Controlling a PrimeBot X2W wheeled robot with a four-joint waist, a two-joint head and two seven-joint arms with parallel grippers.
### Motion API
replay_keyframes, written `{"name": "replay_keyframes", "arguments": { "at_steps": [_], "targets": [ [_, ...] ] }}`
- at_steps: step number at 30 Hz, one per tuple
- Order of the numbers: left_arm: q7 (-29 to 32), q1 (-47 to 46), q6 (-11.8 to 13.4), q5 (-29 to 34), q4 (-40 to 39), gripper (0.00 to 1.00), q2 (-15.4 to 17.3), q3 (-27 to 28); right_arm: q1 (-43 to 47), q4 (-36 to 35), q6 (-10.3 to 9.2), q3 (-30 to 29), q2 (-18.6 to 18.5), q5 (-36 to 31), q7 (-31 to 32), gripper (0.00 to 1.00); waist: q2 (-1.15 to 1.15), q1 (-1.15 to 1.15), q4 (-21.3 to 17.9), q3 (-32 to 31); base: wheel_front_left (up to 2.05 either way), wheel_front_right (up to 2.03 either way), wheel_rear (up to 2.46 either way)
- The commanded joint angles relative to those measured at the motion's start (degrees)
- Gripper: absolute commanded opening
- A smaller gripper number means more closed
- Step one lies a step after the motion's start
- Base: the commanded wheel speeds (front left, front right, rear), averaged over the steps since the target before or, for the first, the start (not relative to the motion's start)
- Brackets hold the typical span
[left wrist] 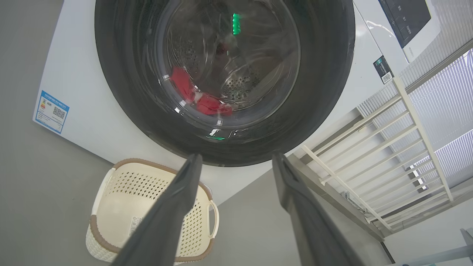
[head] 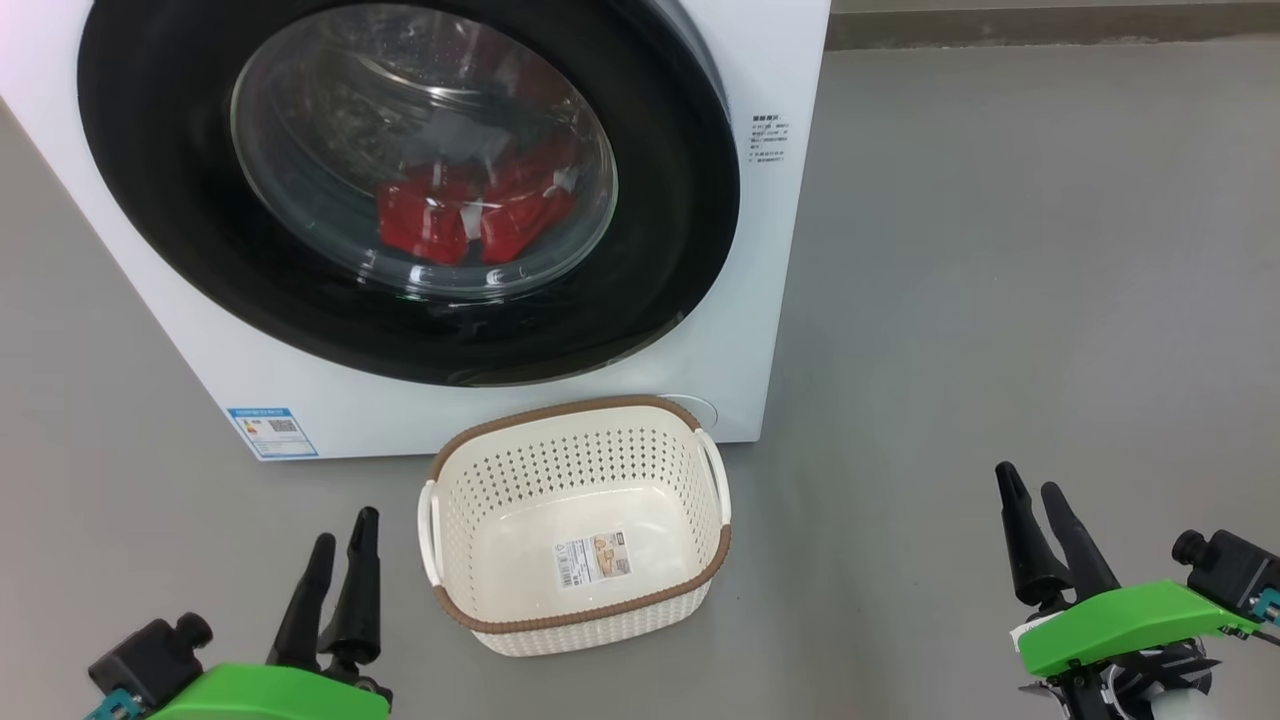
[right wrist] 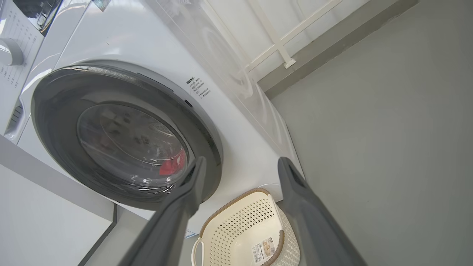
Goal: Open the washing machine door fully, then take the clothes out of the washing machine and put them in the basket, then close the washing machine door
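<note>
The door [head: 410, 170] faces the left gripper [head: 345, 527] straight ahead, the right gripper [head: 1028, 478] sits well off to the side, and both hang empty with fingers apart.

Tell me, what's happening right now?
Left hand and right hand open, empty. Washing machine door unopened, clothes behind glass. Basket empty, below door.

Head view: high, near, looking down on washing machine door [head: 170, 230] and basket [head: 560, 410]. Left wrist view: low, left, tilted up. Right wrist view: low, right, perhaps farther. All three share both.
</note>
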Motion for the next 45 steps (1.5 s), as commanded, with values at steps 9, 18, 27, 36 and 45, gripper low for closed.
{"name": "replay_keyframes", "arguments": {
  "at_steps": [9, 18, 27, 36, 45],
  "targets": [
    [-2.48, -3.46, 0.67, 7.56, -1.82, 1.0, 1.14, 0.4, -3.83, -3.03, -0.03, 1.89, -1.41, -7.52, -2.38, 1.0, 0.0, 0.0, -0.16, -0.25, 0.0, 0.0, 0.0],
    [-4.0, -4.27, 1.11, 13.06, -1.77, 1.0, 1.24, -0.23, -4.45, -3.52, -0.03, 1.66, -1.58, -14.55, -3.89, 1.0, 0.0, 0.0, -0.31, -0.33, 0.0, 0.0, 0.0],
    [-5.53, -5.15, 1.39, 18.56, -2.63, 1.0, 1.33, -0.4, -5.22, -4.29, -0.03, 1.68, -1.54, -20.86, -5.4, 1.0, 0.0, 0.0, -0.3, -0.18, 0.0, 0.0, 0.0],
    [-6.88, -5.89, 1.64, 23.84, -3.16, 1.0, 1.41, -0.62, -5.88, -4.77, -0.04, 2.19, -1.64, -26.15, -6.75, 1.0, 0.0, 0.0, -0.26, 0.05, 0.0, 0.0, 0.0],
    [-8.41, -6.93, 1.75, 29.49, -3.44, 1.0, 1.51, -0.79, -6.71, -5.29, -0.04, 2.74, -1.84, -31.93, -8.27, 1.0, 0.0, 0.0, -0.24, 0.26, 0.0, 0.0, 0.0]
  ]
}}
